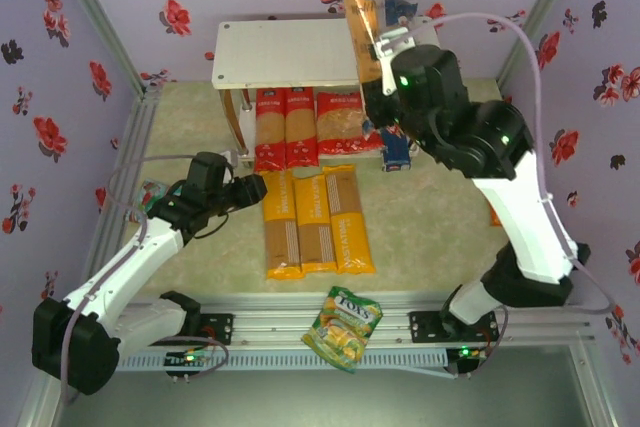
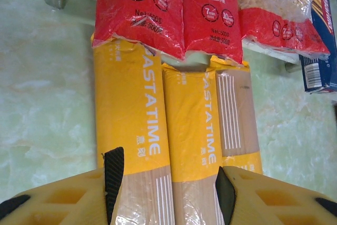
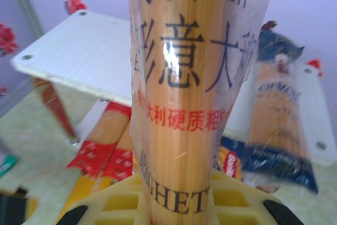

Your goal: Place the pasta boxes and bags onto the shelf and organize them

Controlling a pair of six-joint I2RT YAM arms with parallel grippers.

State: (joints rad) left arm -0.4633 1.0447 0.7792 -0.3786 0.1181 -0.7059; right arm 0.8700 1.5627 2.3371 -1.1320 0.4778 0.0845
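Note:
My right gripper (image 1: pixel 385 52) is shut on a clear spaghetti bag (image 3: pixel 189 77) with a dark-blue end, held upright over the right end of the shelf (image 1: pixel 290 52). A second dark-blue bag (image 3: pixel 274 125) lies on the shelf board behind it. Two red bags (image 1: pixel 285 127) and a wider red bag (image 1: pixel 345 122) lie under the shelf, beside a dark-blue box (image 1: pixel 397 152). In front of them lie three yellow bags (image 1: pixel 315 222). My left gripper (image 2: pixel 168 188) is open just left of the yellow bags (image 2: pixel 131 114), its fingers (image 2: pixel 113 180) apart and holding nothing.
A green-yellow snack bag (image 1: pixel 343 327) rests on the rail at the near edge. Floral walls close in the back and both sides. The shelf's thin brown legs (image 1: pixel 243 122) stand by the red bags. Bare green tabletop (image 1: pixel 440 227) lies right of the yellow bags.

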